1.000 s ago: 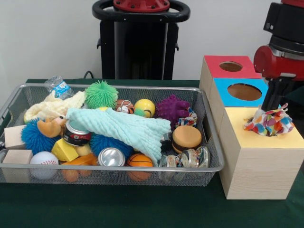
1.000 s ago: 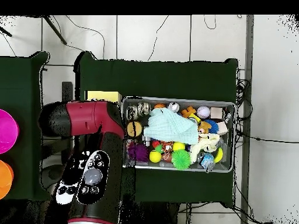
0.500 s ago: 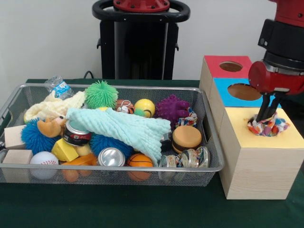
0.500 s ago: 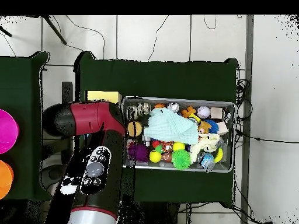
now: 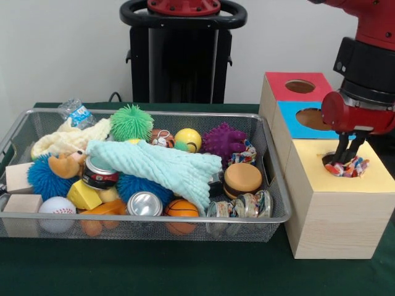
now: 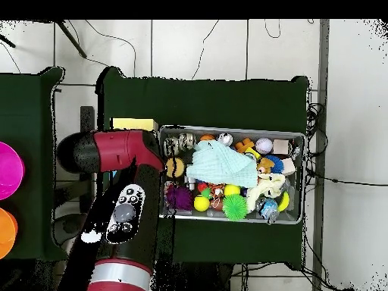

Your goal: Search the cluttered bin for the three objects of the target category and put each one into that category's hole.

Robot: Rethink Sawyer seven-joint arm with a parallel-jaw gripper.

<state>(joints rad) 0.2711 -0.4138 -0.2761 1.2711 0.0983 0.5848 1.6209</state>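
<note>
My gripper [image 5: 344,159] reaches down into the round hole [image 5: 328,160] of the yellow-topped wooden box [image 5: 336,216]. It is shut on a polka-dot cloth piece [image 5: 356,166], which sits mostly sunk in the hole with its top bunched round the fingertips. The wire-mesh bin [image 5: 142,217] stands to the left, full of clutter. A second polka-dot cloth piece [image 5: 245,152] lies in it beside the purple spiky ball [image 5: 223,140]. In the overhead view the arm [image 6: 114,155] hides the gripper and most of the boxes; the bin [image 6: 231,129] shows beside it.
The blue-topped box [image 5: 287,126] and the red-topped box [image 5: 274,86] stand behind the yellow one. A large mint-green cloth [image 5: 166,166] drapes over the bin's middle and a cream knitted cloth [image 5: 68,139] lies at its back left. Balls, cans and blocks fill the bin.
The gripper has lowered with the polka-dot cloth, from lying spread on the yellow top to being pushed down into the hole. The bin's contents have not moved.
</note>
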